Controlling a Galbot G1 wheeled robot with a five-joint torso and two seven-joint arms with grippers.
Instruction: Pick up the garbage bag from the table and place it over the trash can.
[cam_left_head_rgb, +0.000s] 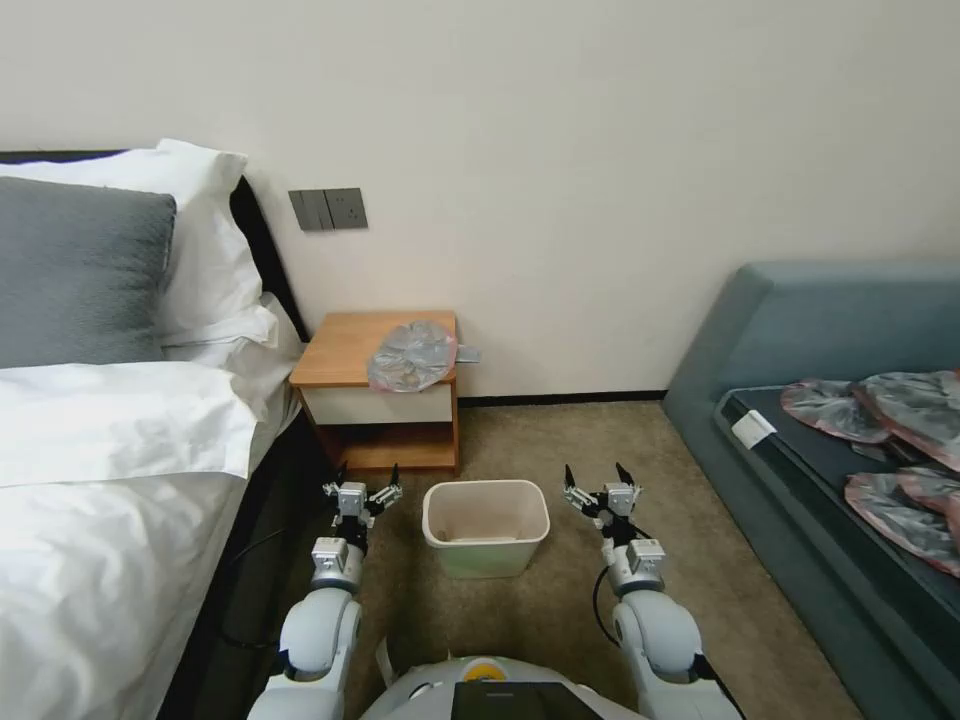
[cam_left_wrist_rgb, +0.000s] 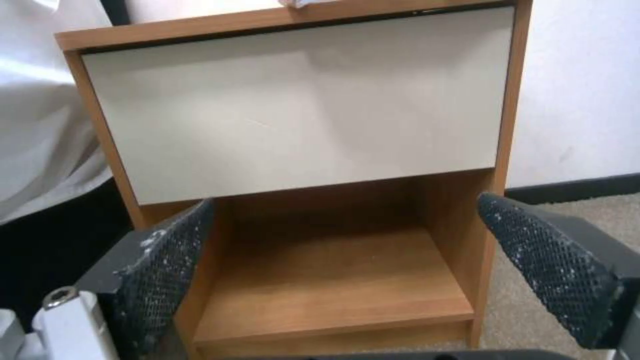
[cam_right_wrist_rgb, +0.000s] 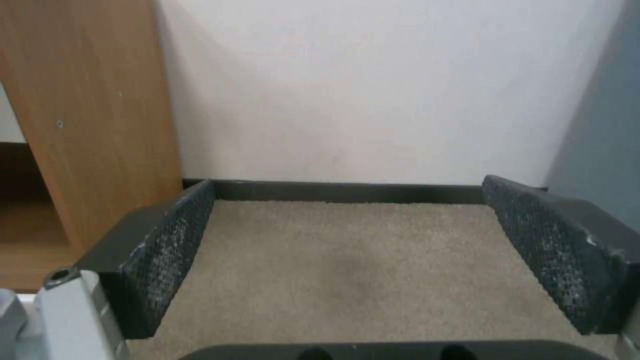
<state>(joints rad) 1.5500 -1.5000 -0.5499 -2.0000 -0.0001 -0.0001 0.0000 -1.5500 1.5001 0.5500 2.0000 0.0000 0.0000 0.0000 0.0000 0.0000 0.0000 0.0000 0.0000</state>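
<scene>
The garbage bag (cam_left_head_rgb: 412, 356), crumpled translucent grey plastic with a pinkish rim, lies on the right part of the table (cam_left_head_rgb: 350, 345), an orange-brown nightstand with a white drawer front (cam_left_wrist_rgb: 300, 100) and a lower shelf. The cream trash can (cam_left_head_rgb: 486, 524) stands empty on the carpet in front of the table. My left gripper (cam_left_head_rgb: 367, 477) hovers open to the left of the can, facing the table's drawer and shelf. My right gripper (cam_left_head_rgb: 599, 475) hovers open to the can's right, facing the wall and bare carpet. Both grippers (cam_left_wrist_rgb: 347, 250) (cam_right_wrist_rgb: 347, 245) hold nothing.
A bed (cam_left_head_rgb: 110, 470) with white bedding and pillows borders the left side. A blue-grey sofa (cam_left_head_rgb: 840, 400) on the right carries several flatter grey-and-red plastic bags (cam_left_head_rgb: 900, 440). Carpet (cam_left_head_rgb: 600, 440) lies open between table, can and sofa. A wall stands behind the table.
</scene>
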